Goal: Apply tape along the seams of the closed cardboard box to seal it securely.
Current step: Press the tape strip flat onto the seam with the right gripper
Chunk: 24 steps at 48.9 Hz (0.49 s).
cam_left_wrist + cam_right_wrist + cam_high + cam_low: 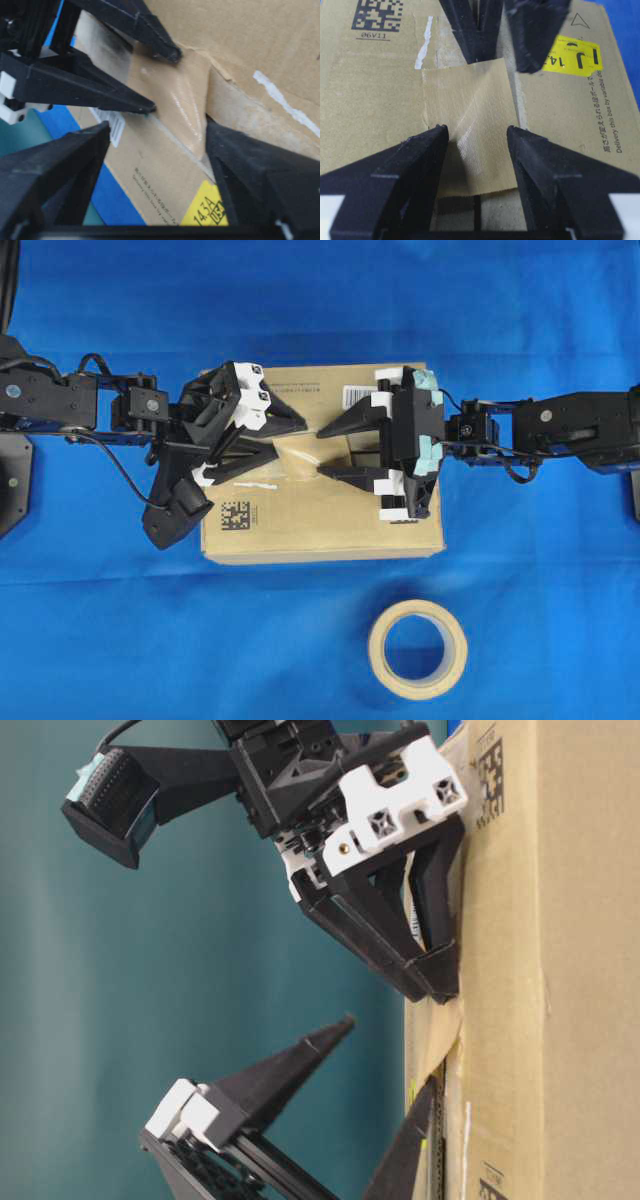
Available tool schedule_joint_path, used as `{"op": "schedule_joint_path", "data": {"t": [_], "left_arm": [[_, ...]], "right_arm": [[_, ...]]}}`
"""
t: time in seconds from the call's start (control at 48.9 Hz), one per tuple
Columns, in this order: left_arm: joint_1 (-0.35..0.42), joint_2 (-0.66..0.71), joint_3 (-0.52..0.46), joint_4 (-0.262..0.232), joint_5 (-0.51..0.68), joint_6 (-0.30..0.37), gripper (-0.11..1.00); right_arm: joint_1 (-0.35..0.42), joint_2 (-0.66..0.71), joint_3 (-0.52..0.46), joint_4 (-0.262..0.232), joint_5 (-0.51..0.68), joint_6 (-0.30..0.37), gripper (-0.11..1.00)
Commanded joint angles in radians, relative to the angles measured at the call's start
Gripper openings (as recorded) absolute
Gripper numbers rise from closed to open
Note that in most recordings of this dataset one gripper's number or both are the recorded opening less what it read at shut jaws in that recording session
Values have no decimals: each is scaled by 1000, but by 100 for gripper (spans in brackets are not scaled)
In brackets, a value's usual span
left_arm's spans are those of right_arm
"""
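Overhead first: spotted the cardboard box [320, 525] lying flat on the blue counter [100, 640], barcode label [360, 395] at its far edge and a square code [237, 515] near the front. Caught the left hand [290, 438] and the right hand [320, 452] meeting nose to nose over the middle of the lid, both with fingers spread apart and nothing clamped. Made out the tape [298, 456] as a pale patch on the lid between them. Noted a tape roll [417, 648] on the counter in front of the box, well apart from it.

Down to table level, view turned sideways: saw the right hand [432, 985] with both fingertips right at the box [560, 970] lid. Found the left hand [390, 1052] gaping, one finger down at the lid, the other lifted clear.

Left wrist next: picked up the tape [175, 100], glossy, lying across the seams [172, 137], own fingers wide on either side, the yellow sticker [207, 207] close by.

Right wrist last: saw the tape [470, 115] flat on the lid over the seams [476, 207], sitting between the parted fingers, gripped by neither hand. Spotted the yellow sticker [572, 57] off to the right.
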Motion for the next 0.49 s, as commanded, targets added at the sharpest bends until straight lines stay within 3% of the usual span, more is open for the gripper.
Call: {"op": "schedule_joint_path", "data": {"t": [0.0, 0.245, 0.47], "left_arm": [[6, -9, -17, -2, 2, 2, 77], [15, -9, -38, 2, 43, 2, 72], [25, -8, -89, 5, 184, 2, 72]], "right_arm": [[2, -9, -6, 3, 5, -2, 59], [2, -9, -6, 3, 6, 0, 59], [2, -9, -5, 3, 17, 2, 59]]}}
